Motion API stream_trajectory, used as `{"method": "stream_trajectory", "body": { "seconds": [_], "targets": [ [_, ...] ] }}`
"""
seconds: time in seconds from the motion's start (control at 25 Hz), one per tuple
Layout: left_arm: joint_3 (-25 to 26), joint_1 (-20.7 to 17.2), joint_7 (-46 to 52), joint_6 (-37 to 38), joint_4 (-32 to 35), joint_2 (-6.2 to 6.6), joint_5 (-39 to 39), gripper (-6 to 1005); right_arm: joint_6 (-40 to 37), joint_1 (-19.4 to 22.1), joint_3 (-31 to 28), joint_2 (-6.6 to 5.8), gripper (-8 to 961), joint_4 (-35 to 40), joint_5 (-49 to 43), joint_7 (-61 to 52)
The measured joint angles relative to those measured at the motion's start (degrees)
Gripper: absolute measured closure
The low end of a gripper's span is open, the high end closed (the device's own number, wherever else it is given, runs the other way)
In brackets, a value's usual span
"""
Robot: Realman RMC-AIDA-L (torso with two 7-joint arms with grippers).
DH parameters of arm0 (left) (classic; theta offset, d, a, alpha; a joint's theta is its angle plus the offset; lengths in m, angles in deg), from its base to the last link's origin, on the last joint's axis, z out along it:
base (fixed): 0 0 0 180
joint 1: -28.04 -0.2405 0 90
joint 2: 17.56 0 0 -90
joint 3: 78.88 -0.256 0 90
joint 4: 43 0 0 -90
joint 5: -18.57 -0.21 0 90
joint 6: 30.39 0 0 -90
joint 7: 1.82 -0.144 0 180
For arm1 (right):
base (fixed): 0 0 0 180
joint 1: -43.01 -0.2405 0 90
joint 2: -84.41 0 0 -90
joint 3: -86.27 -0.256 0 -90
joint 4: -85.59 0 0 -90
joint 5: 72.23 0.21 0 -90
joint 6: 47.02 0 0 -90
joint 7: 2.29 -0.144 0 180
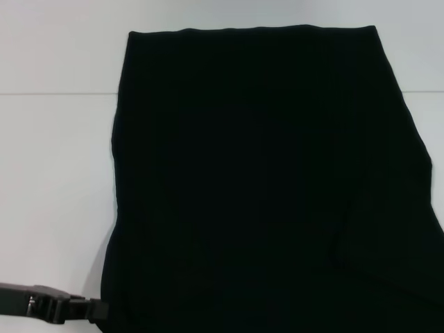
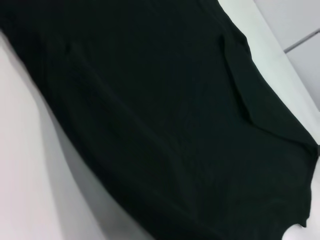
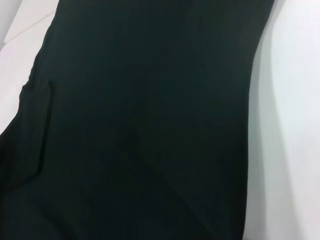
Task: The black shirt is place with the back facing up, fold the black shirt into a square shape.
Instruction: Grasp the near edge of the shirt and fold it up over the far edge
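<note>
Large soft plain-black fabric shirt [image 1: 270, 180] lies flat on the white table [image 1: 55, 173], filling most of the head view, far edge straight, sides folded in, near part running out of frame. No lettering visible. My left gripper [image 1: 66, 307] sits low at the shirt's near-left corner, its jaws closed on the fabric edge. Both wrist views show only black cloth on white surface. My right gripper isn't visible.

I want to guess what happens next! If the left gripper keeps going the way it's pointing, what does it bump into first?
Probably the black shirt. The left gripper points across the table at the shirt's near left edge, already gripping it.
</note>
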Motion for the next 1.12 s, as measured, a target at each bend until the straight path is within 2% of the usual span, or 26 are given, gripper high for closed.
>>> {"method": "stream_trajectory", "body": {
  "seconds": [0.32,0.48,0.56,0.76,0.8,0.84,0.88,0.96,1.12],
  "targets": [
    [0.7,-1.9,-1.1,2.0,-0.5,-0.78,0.6,953,-3.2,3.0,-3.9,-0.05,916,0.0,0.1,2.7],
    [1.4,-0.4,-1.6,2.1,-2.2,-0.18,2.5,953,-4.9,1.1,-7.4,-0.52,916,0.0,0.2,3.4],
    [1.5,1.3,-1.4,1.6,-3.4,0.51,3.6,954,-5.2,0.3,-8.3,-0.67,916,0.1,0.2,3.4],
    [1.5,7.9,-0.2,-2.5,-7.5,2.97,6.7,954,-5.2,-5.7,-11.2,-1.5,915,0.6,0.6,2.6],
    [1.5,11.2,0.7,-5.7,-9.6,4.22,7.6,954,-4.6,-7.2,-11.3,-1.71,915,0.7,0.8,2.1],
    [1.5,11.2,0.7,-5.7,-9.6,4.22,7.6,954,-3.8,-8.5,-11.3,-1.9,915,0.8,1.0,1.5],
    [1.5,12.4,1.1,-7.2,-10.4,4.76,7.9,954,-2.6,-9.7,-11.1,-2.06,915,0.8,1.2,0.9],
    [1.5,15.9,2.4,-13.6,-13.8,6.37,9.4,953,0.6,-12.5,-10.7,-2.28,915,0.8,1.5,-0.2],
    [1.3,20.0,3.2,-24.8,-17.2,7.26,12.2,953,8.3,-17.8,-9.4,-2.37,915,-0.1,2.2,-1.1]
  ]
}}
